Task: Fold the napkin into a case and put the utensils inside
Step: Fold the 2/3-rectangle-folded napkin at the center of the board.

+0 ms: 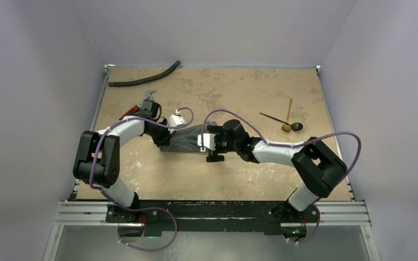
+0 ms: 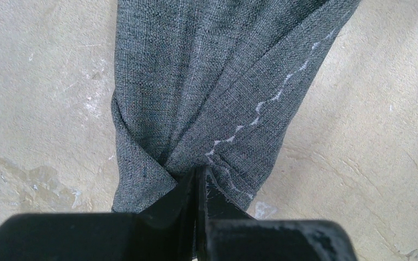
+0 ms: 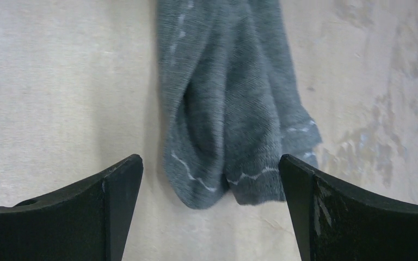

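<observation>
**Left pincer [image 2: 198, 175] clamped on the napkin [image 2: 207, 81]; right pincer [image 3: 211, 163] wide above its other end**

The left pincer is closed tight on one gathered end of the grey napkin. The cloth bunches into folds right at its fingertips and fans out ahead of them, with a pale stitched hem line running away diagonally. The napkin lies as a narrow twisted band on the tan surface [image 1: 234, 179], stretched between the two pincers.

The right pincer stands spread wide and grips nothing. The napkin's free end, rumpled and showing its hem lines, lies on the surface in the gap between the two fingers. It is clear of one finger and very near the other, and the pictures do not show whether it touches.

Well behind the right pincer, on the side away from the napkin, a black spoon [image 1: 296, 126] and a gold utensil [image 1: 289, 111] lie together, their ends crossing. Beyond the left pincer lies a red-handled wrench [image 1: 148, 99], and farther off a long black hose [image 1: 144, 80].
</observation>
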